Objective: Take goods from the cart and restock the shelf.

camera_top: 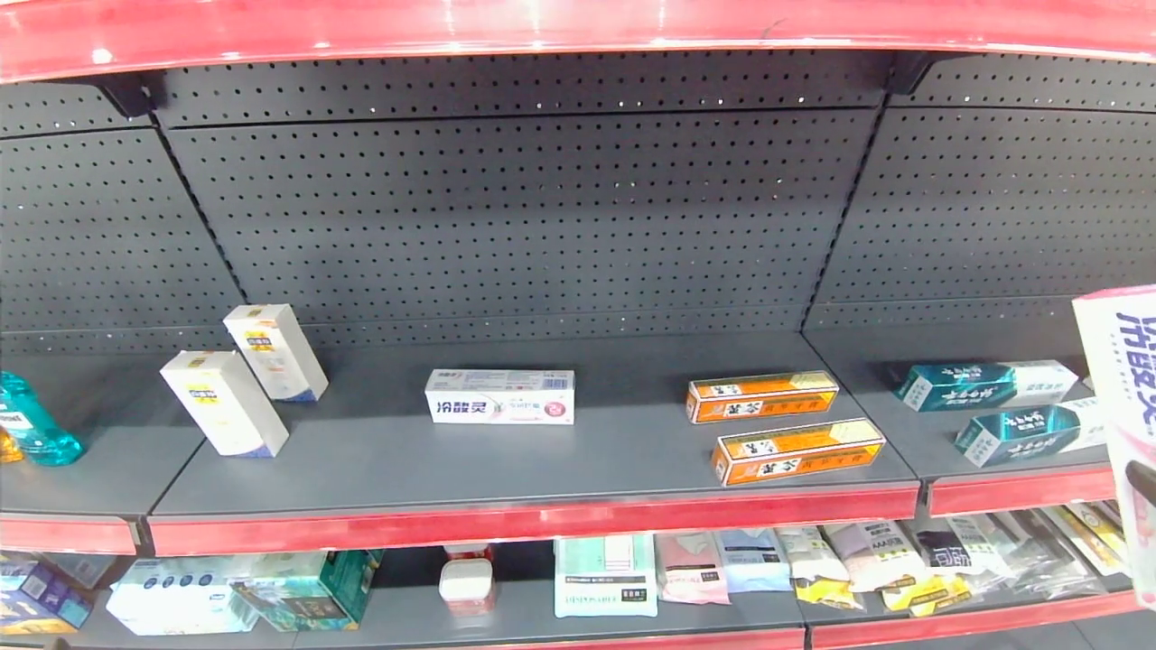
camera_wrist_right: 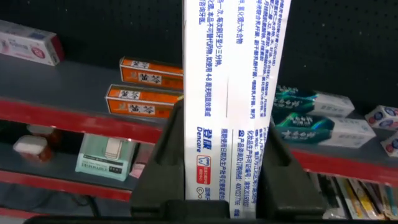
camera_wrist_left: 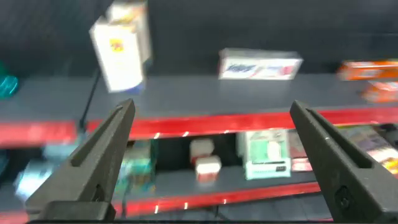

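The held toothpaste box point(camera_top: 1123, 406) stands upright between the fingers of the right gripper point(camera_wrist_right: 224, 146), which is clamped on its lower end. It hangs in front of the shelf point(camera_top: 406, 465) at the right end, just before the two teal toothpaste boxes point(camera_top: 984, 384) lying there.

On the next board to the left, a white toothpaste box point(camera_top: 499, 395) lies flat near the middle, towards the back. Two orange toothpaste boxes point(camera_top: 763, 397) lie one behind the other right of the middle, the nearer one close to the red front edge. Two white cartons with yellow marks point(camera_top: 226, 402) stand tilted near the left end. A teal mouthwash bottle point(camera_top: 36, 424) stands on the neighbouring board at the far left.

The lower shelf point(camera_top: 406, 605) carries a pale green pack point(camera_top: 605, 573), soft packets and small boxes.

The left gripper point(camera_wrist_left: 211, 109) is spread wide with nothing between its fingers. It faces the red front edge, between the white cartons and the white toothpaste box.
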